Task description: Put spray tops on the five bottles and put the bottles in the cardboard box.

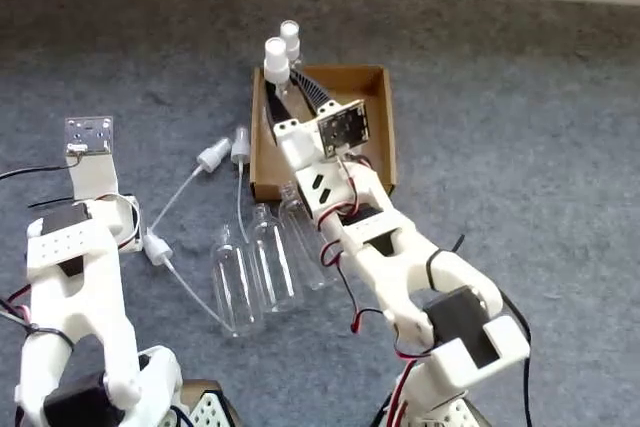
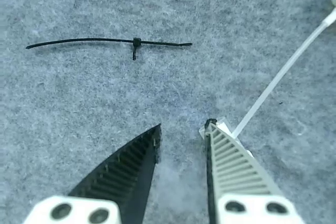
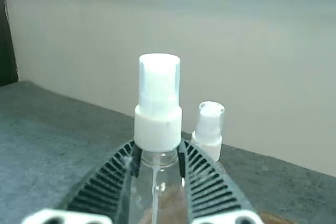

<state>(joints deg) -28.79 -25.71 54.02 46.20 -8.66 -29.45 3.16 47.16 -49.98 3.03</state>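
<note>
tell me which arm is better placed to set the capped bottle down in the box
Right. The right jaws are shut on the capped bottle, upright at the box's far corner. The left jaws stand open over the carpet beside a loose spray top, away from the box.

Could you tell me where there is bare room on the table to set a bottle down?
Bare carpet lies right of the cardboard box and in the far left corner. It is crowded between the box and the left arm: three uncapped bottles and loose spray tops.
</note>
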